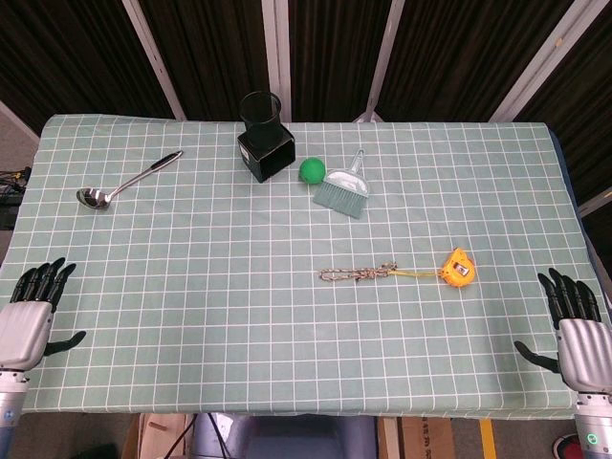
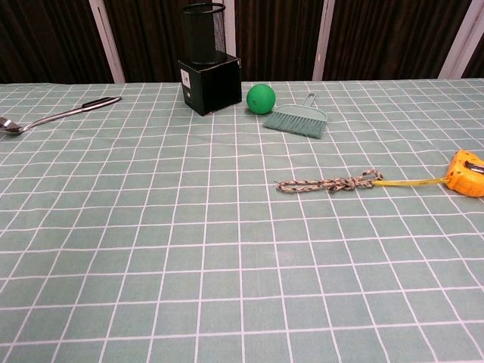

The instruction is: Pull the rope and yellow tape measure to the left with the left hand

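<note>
1. On the right half of the surface (image 1: 191, 287), which wears a green checked cloth, the rope (image 1: 358, 274) lies flat with its long axis running left to right.
2. Its free end points toward the robot's left, and its right end is looped where a thin yellow strip leads to the yellow tape measure (image 1: 458, 267).
3. That tape measure sits just beyond the rope's right end, in line with it, so the pair forms one long row across the cloth; the chest view shows the same line, with the tape measure (image 2: 466, 173) at the frame's right edge and the rope (image 2: 329, 183) left of it.
4. At the lower left corner of the head view, the left hand (image 1: 31, 311) hovers with its fingers apart and holds nothing, well apart from the rope.
5. At the lower right corner, the right hand (image 1: 574, 320) also has its fingers spread and holds nothing.
6. Farther back stand a black holder (image 1: 265, 135), a green ball (image 1: 312, 170) just beside it, a small brush (image 1: 345, 187) and a spoon (image 1: 124, 182).
</note>
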`<state>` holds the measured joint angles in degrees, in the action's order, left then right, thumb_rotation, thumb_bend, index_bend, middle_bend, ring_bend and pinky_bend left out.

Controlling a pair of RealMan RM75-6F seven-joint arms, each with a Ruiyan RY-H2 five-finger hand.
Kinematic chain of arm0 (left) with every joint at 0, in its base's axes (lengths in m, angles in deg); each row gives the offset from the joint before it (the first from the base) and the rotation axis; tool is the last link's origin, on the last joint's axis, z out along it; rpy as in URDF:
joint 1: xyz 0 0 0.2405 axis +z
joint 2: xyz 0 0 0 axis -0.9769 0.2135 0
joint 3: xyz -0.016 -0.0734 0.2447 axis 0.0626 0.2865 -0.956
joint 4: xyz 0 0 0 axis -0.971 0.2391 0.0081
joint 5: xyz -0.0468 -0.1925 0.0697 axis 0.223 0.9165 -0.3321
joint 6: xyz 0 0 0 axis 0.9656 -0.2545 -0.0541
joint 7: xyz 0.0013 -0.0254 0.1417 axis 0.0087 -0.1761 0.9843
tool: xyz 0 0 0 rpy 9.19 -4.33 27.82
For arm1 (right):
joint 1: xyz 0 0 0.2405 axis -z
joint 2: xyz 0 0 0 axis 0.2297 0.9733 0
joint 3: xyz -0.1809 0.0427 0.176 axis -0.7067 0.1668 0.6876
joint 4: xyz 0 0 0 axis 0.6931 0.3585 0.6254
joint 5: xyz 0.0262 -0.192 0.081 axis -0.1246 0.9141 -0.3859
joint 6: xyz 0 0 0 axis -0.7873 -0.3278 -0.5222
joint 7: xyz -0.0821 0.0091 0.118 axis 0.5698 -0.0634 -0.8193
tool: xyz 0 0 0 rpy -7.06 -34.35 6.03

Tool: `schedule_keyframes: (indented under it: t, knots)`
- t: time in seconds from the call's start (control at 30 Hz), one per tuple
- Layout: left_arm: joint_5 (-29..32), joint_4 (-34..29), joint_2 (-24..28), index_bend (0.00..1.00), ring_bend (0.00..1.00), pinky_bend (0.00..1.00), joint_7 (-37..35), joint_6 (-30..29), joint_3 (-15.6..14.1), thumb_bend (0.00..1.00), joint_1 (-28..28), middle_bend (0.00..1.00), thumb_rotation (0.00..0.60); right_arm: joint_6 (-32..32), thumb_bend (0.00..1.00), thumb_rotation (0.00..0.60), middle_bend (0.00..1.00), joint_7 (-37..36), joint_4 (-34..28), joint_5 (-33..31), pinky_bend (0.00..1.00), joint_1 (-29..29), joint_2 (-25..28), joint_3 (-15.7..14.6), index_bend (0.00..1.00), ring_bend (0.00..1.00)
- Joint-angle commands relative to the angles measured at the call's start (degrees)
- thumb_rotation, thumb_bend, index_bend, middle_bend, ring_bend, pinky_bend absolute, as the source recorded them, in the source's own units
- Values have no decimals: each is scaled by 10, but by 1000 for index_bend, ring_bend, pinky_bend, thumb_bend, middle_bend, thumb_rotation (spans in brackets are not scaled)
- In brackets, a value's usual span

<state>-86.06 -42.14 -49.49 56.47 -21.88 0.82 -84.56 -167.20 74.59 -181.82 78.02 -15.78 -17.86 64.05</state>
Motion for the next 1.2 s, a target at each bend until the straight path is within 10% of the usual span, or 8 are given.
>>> schedule_keyframes:
  t: [0.03,1.2]
  knots:
    - [-1,0,0,0,0,0,0,0,0,0,0,0,600,-7,122,600,0,-3,5,4,0,2,-4,2,0,0]
    - [-69,14,-1,41,0,0,-20,-11,2,27,-24,0,600,-4,122,600,0,-17,5,-16,0,4,-2,10,0,0]
